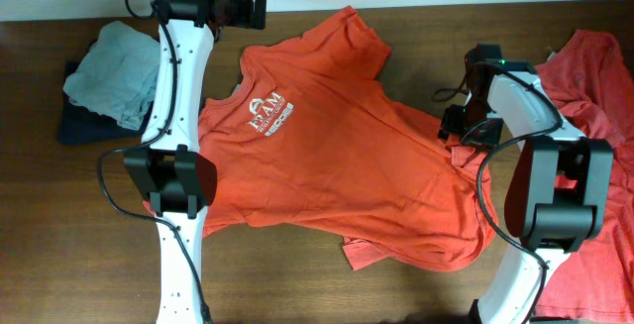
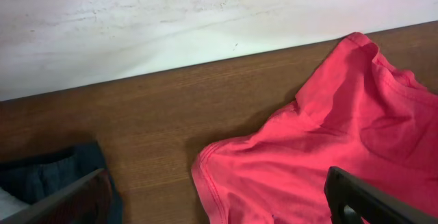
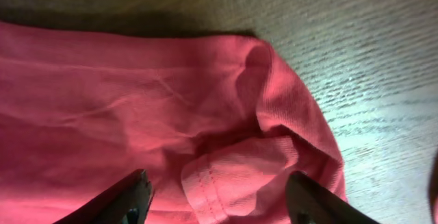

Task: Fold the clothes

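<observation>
Barely begun: the orange-red cotton T-shirt (image 1: 357,156) lies unfolded mid-frame, left hand (image 2: 215,186) wide, right hand (image 3: 215,190) part-open astride its hem (image 3: 205,183).

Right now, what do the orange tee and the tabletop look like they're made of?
The orange tee: soft matte knit, likely cotton jersey. The right wrist view shows fine ribbing, a stitched hem and loose creases.
The tabletop: dark brown wood grain with a low sheen. Solid wood, veneer or laminate cannot be told apart.
</observation>
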Tool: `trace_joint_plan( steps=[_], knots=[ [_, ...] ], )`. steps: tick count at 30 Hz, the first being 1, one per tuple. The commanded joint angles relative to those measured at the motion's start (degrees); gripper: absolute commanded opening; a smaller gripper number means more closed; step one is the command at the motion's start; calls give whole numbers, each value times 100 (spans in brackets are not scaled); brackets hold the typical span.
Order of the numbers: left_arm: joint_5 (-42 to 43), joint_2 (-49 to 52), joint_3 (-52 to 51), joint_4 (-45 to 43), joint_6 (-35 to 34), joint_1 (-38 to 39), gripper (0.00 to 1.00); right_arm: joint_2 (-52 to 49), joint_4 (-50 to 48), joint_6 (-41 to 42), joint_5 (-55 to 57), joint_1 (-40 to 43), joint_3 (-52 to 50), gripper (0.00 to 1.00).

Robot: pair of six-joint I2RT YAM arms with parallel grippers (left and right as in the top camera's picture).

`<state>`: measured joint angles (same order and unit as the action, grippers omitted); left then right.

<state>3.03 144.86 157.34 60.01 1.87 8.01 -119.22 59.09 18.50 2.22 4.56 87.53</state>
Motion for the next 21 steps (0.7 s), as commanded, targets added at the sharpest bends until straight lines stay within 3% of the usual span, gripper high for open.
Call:
trace_joint_plan(
  steps=[1, 6, 10, 15, 21],
  knots=[
    [61, -57, 20, -11, -61, -17, 99, -46, -83, 197, 146, 0, -146, 66],
    [61, -57, 20, -11, -61, -17, 99, -48, -256, 195, 149, 0, -278, 64],
    [61, -57, 20, -11, -61, -17, 99, -52, -415, 197, 151, 0, -358, 49],
    [61, -57, 20, -11, -61, -17, 99, -52, -562, 195, 155, 2, -409, 47],
    [61, -57, 20, -11, -61, -17, 99, -44, -466, 190, 621, 7, -326, 29]
  ],
)
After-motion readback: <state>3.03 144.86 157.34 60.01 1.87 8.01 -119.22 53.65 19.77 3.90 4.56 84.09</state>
